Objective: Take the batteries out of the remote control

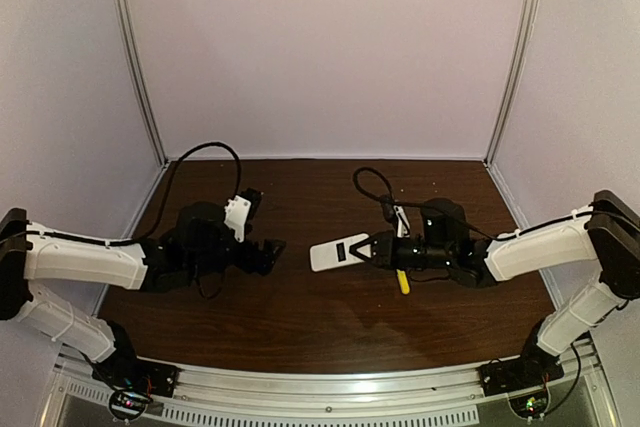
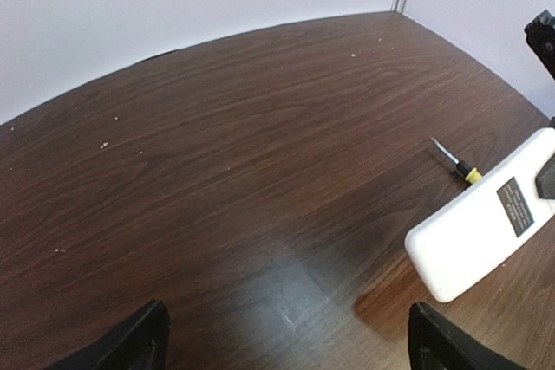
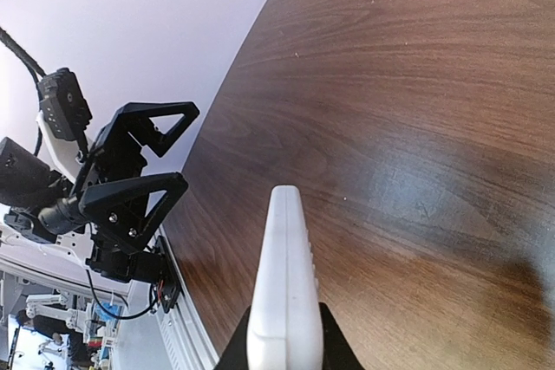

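The white remote control (image 1: pixel 338 252) is held by one end in my right gripper (image 1: pixel 373 249), which is shut on it. Its other end points left toward my left gripper (image 1: pixel 270 255). The side with a small dark label (image 2: pixel 514 206) faces up. In the right wrist view the remote control (image 3: pixel 284 275) appears edge-on between the right gripper's (image 3: pixel 284 360) fingers, a little above the table. My left gripper (image 2: pixel 290 354) stands wide open over bare wood, with the remote control (image 2: pixel 481 231) just to the right of its right finger. The batteries are not in view.
A yellow-handled screwdriver (image 1: pixel 402 281) lies on the dark wood table under the right arm, and its tip and handle (image 2: pixel 461 165) show beyond the remote in the left wrist view. Pale walls with metal posts (image 1: pixel 138 67) enclose the back and sides.
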